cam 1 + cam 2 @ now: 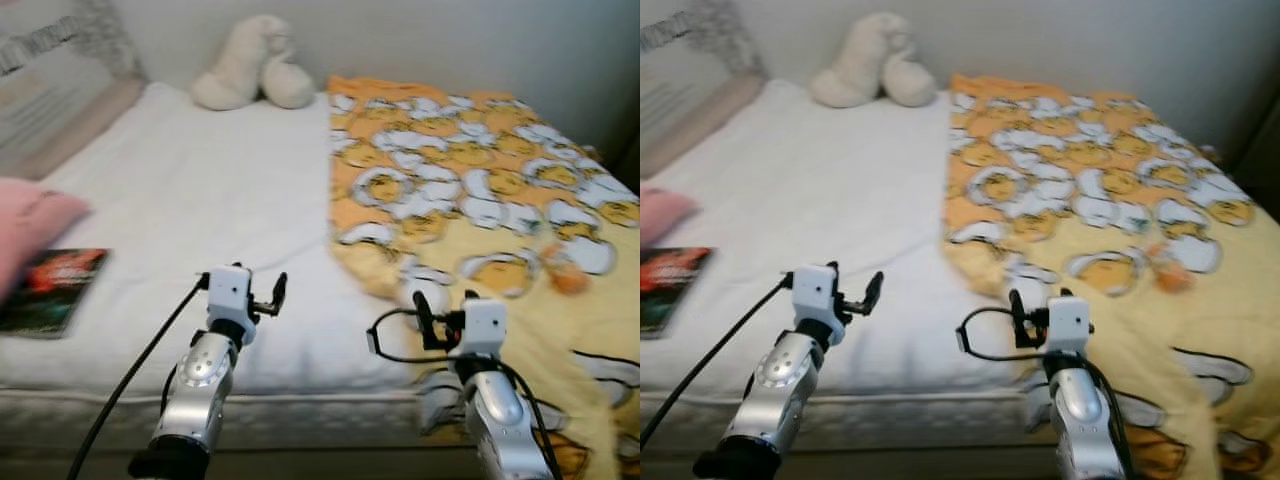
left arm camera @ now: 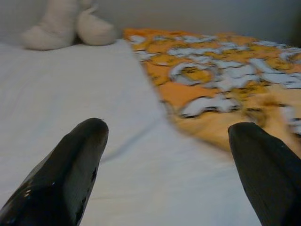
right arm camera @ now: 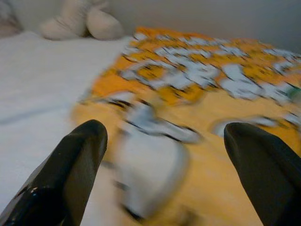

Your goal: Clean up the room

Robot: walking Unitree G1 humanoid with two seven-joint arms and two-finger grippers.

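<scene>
Nearest you, at about 7 o'clock, your left gripper (image 1: 272,298) is raised over the near edge of the bed (image 1: 200,200). Its wrist view shows the two black fingers (image 2: 70,169) spread wide with bare white sheet between them, gripping nothing. At about 5 o'clock your right gripper (image 1: 428,318) sits at the same depth, over the near hem of the yellow and orange blanket (image 1: 480,190). Its fingers (image 3: 70,174) are also wide apart and empty, and between them its wrist view shows a blurred fold of the blanket's white and yellow print.

Out at 9 o'clock, a dark book (image 1: 52,290) with a red cover picture lies flat on the sheet near the bed's left edge. Just beyond it, touching or overlapping its corner, is a pink pillow (image 1: 30,225), cut off by the frame.

From 1 to 4 o'clock the blanket covers the right half of the mattress, rumpled along its inner edge and hanging over the near side of the bed. A small orange object (image 1: 568,280) lies on it at 3 o'clock, too blurred to identify.

Farthest away, at 11 o'clock, a cream plush toy (image 1: 252,65) rests against the wall at the head of the bed, just beside the blanket's far corner. At 10 o'clock a pale patterned cushion (image 1: 50,80) leans there.
</scene>
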